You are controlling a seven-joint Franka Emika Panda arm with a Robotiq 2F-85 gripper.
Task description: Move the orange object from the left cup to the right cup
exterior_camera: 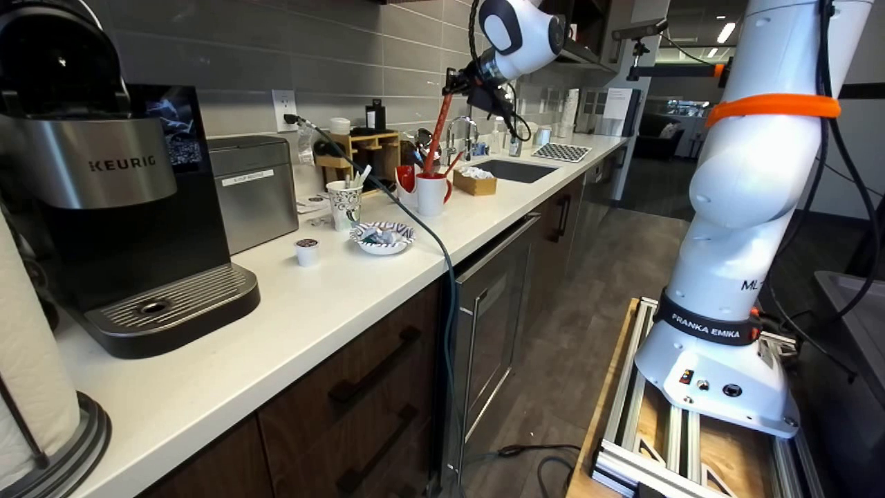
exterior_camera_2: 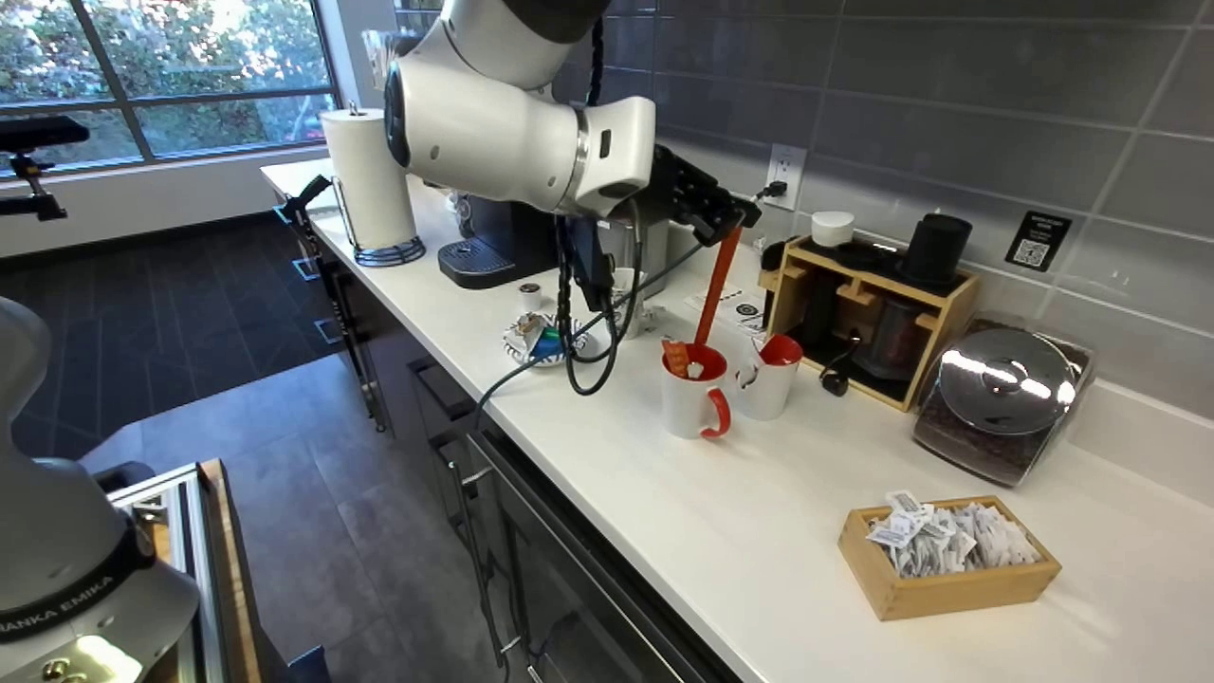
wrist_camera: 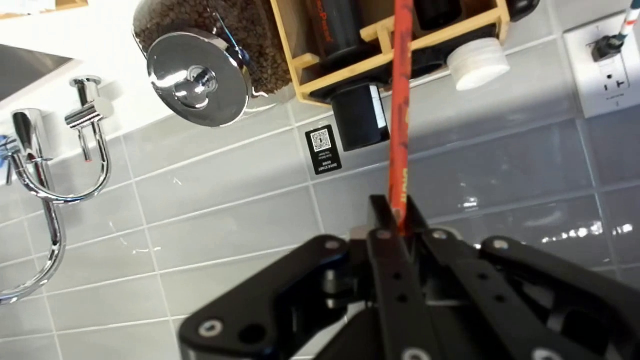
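The pincer (wrist_camera: pixel 399 214) is clamped on the upper end of the orange stick (exterior_camera_2: pixel 719 282); the long axis slopes down from it to the mouth of the mug (exterior_camera_2: pixel 685 408) nearer the front edge of the worktop (exterior_camera_2: pixel 778 512). Whether the tip is inside, I cannot tell.

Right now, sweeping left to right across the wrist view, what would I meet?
Chrome faucet, chrome jar lid, QR-code card, orange stick, short white cylinder, wall outlet.
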